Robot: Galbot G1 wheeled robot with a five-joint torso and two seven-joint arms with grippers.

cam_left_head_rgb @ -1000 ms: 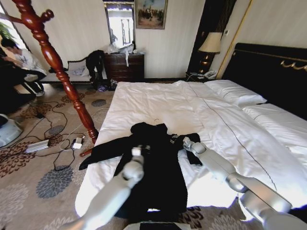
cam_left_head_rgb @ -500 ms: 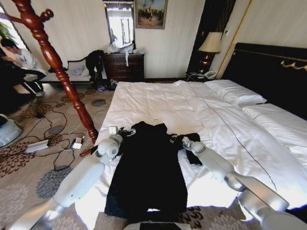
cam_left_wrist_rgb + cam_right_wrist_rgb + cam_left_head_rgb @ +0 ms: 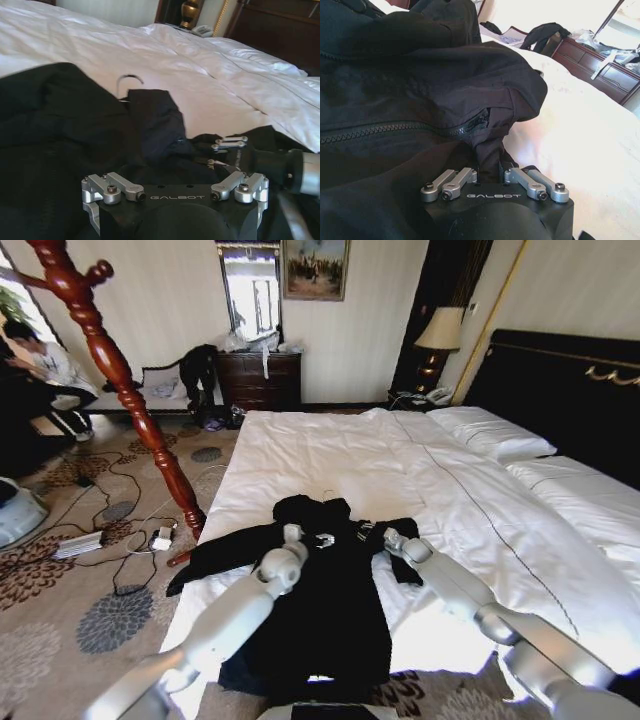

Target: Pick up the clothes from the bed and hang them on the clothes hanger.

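— Head view first: where is the black coat (image 3: 330, 600) lying?

— It is lying spread flat near the foot of the bed (image 3: 330, 450), on the white duvet, collar toward the bed's far side and hem hanging over the near side edge. One sleeve is trailing out toward the bed's foot edge.

— And the clothes hanger (image 3: 129, 75)?

— Its thin metal hook is poking out just past the collar, so the hanger seems to be sitting inside the shoulders already. That would explain why both arms are working at the collar end rather than the hem.

— What is the right gripper (image 3: 378, 533) doing?

— It is resting at the coat's shoulder on that side. In the right wrist view a fold of black cloth beside the zipper is running down between the jaws, which are drawn together on it. I judge it is pinning that shoulder so the cloth cannot slide.

— And the left gripper (image 3: 305, 537)?

— It is hovering over the upper chest of the coat, just short of the collar and close beside the right one. In the left wrist view its linkage is splayed wide with nothing caught in it, so I read the jaws as standing apart. It is pointing at the hook, likely lining up on the hanger's neck.

— Any risk?

— Soft cloth could be bunching over the hanger and hiding the grip point.
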